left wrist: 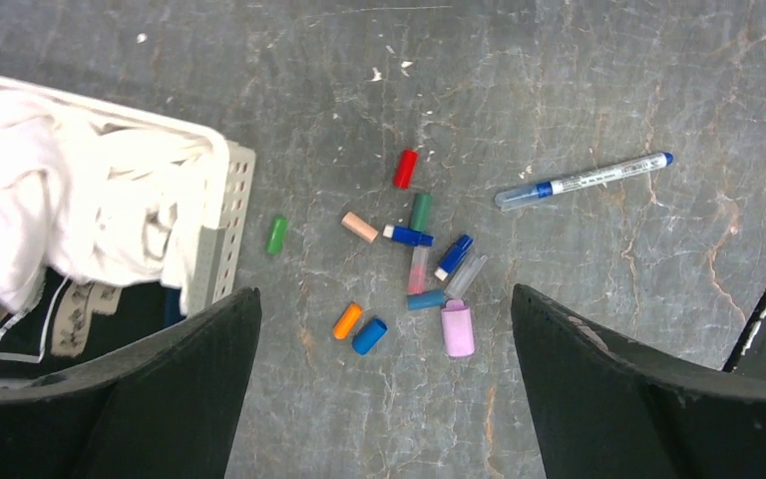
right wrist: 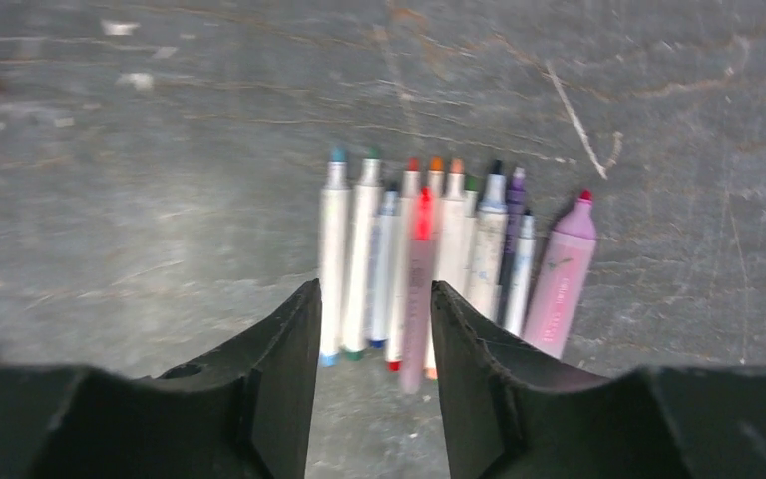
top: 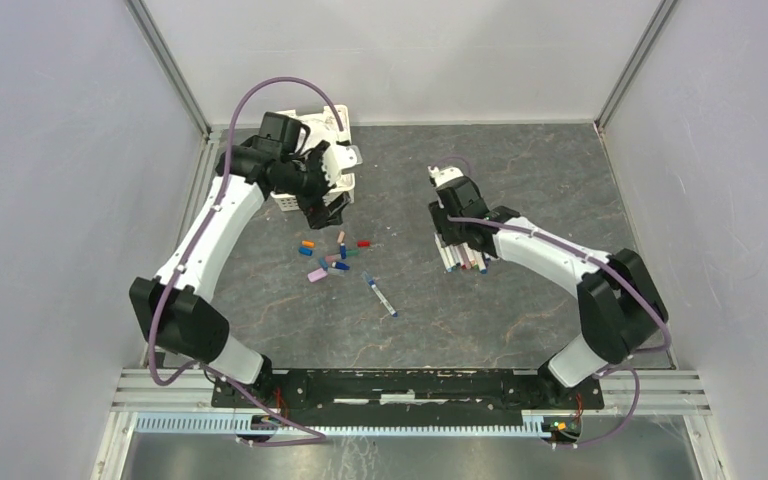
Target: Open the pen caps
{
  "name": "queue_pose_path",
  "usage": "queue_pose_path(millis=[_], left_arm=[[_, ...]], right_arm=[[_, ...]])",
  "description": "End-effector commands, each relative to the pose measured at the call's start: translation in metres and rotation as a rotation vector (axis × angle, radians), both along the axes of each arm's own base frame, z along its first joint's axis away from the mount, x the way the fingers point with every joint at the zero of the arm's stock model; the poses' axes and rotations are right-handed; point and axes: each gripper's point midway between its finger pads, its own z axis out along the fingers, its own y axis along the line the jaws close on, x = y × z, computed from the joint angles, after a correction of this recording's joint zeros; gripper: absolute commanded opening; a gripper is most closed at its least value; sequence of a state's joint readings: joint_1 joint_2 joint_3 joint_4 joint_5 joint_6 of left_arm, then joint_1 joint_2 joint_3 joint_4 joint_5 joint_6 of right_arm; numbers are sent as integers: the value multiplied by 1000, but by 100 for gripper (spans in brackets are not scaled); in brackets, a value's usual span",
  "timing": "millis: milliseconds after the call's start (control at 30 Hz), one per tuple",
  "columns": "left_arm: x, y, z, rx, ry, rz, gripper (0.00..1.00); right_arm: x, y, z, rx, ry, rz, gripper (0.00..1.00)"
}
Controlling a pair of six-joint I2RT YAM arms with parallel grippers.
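Left wrist view, sharper than the top view, showed the pen caps (left wrist: 406,236) strewn just near of the basket (left wrist: 221,230), beneath the wide-open, empty left gripper (left wrist: 385,294); right gripper (right wrist: 375,286) hung half-parted over the pens (right wrist: 334,249), clasping none.

In the right wrist view we find the pens (right wrist: 337,249) blurred, with some near ends hidden behind the right gripper (right wrist: 374,291). The left wrist view's edge cuts off the basket (left wrist: 229,200). From above, we cannot count the caps (top: 332,258): too small.
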State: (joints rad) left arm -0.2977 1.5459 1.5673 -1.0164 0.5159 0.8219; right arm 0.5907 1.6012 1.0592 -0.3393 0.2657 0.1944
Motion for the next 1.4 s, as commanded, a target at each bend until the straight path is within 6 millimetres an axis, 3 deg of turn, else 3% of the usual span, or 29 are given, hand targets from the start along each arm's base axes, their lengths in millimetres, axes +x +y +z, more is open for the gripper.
queue_pose_path(millis=[0, 133, 300, 467, 733, 800, 900, 1033, 1200, 1367], left_arm=[[7, 8, 49, -61, -126, 108, 100], [19, 16, 65, -93, -176, 208, 100], [21, 22, 74, -120, -193, 236, 100], [12, 20, 73, -124, -175, 201, 100], [5, 21, 65, -99, -149, 169, 100], [4, 22, 60, -89, -143, 163, 100], [0, 25, 45, -52, -120, 139, 100], [-13, 30, 15, 14, -63, 65, 100], [-55, 27, -22, 41, 55, -153, 96], [-86, 5, -22, -83, 103, -271, 96]], right_arm=[[-23, 60, 39, 114, -63, 167, 51], [-71, 128, 29, 173, -21, 377, 56], [-104, 168, 3, 167, 32, 499, 58], [-116, 181, -22, 129, 66, 544, 56], [-121, 179, -57, 81, 122, 562, 46], [-123, 178, -65, 66, 140, 570, 39], [-125, 174, -71, 51, 151, 574, 20], [-122, 168, -55, 74, 122, 580, 1], [-110, 164, -9, 167, 56, 592, 0], [-103, 161, 33, 178, -52, 633, 0]])
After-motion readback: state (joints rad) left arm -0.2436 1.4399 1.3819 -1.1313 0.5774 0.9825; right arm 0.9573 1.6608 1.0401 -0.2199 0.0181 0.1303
